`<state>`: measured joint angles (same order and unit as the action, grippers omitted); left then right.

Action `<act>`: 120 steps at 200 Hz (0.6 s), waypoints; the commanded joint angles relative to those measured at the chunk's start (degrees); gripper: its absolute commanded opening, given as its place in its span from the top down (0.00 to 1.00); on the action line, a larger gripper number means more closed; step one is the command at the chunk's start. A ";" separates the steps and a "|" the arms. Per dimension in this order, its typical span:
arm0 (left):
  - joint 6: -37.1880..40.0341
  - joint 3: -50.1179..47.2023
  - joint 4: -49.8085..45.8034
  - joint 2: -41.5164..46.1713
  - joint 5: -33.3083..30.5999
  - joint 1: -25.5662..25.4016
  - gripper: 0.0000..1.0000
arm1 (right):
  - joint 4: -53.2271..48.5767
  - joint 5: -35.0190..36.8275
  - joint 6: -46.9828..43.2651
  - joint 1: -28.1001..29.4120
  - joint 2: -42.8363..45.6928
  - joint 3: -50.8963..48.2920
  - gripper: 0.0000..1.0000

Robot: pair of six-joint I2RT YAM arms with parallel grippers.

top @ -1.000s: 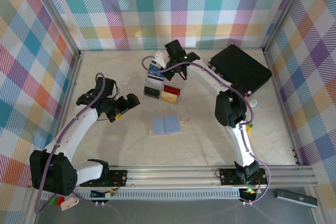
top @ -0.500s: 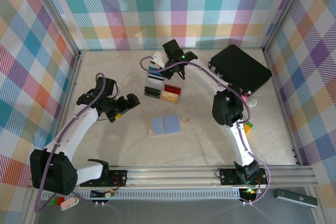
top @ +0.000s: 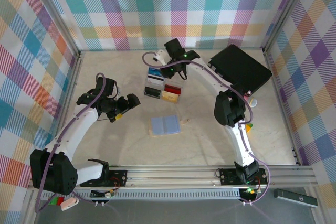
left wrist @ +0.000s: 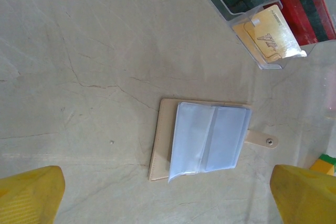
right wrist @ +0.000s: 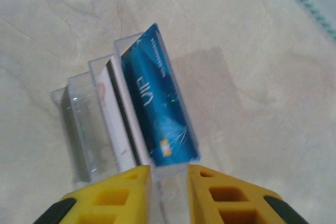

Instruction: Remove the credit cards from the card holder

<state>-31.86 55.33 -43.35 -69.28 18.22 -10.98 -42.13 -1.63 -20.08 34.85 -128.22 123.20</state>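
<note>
Right hand has shifted a touch above the clear tray; its wrist view shows fingers narrowly parted over a white card slotted beside a blue card; left hand, spread wide, hovers left of the card holder lying open on the desk, gold card in the tray beyond.

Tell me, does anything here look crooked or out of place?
The card holder lies open on the table, and its clear sleeves sit crooked on the tan cover, one corner poking past the cover's edge. Nothing looks spilled or broken.
</note>
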 commanded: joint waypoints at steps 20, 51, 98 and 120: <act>0.42 -1.12 1.11 0.78 3.05 0.79 0.00 | -1.27 -0.94 16.33 2.14 13.07 -11.40 0.65; 0.21 -2.51 3.76 0.26 5.92 0.47 0.04 | -0.15 -0.63 26.53 4.85 20.47 -23.88 0.57; -1.61 -4.20 6.69 -2.63 5.35 -3.75 0.15 | 5.50 -2.38 47.07 8.40 28.10 -41.61 0.54; -2.98 -5.01 8.71 -5.22 4.60 -7.23 0.24 | 6.92 -1.67 53.53 9.93 28.31 -45.74 0.54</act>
<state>-33.12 51.86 -37.21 -72.05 22.65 -14.98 -38.39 -3.05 20.67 43.66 -101.38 80.95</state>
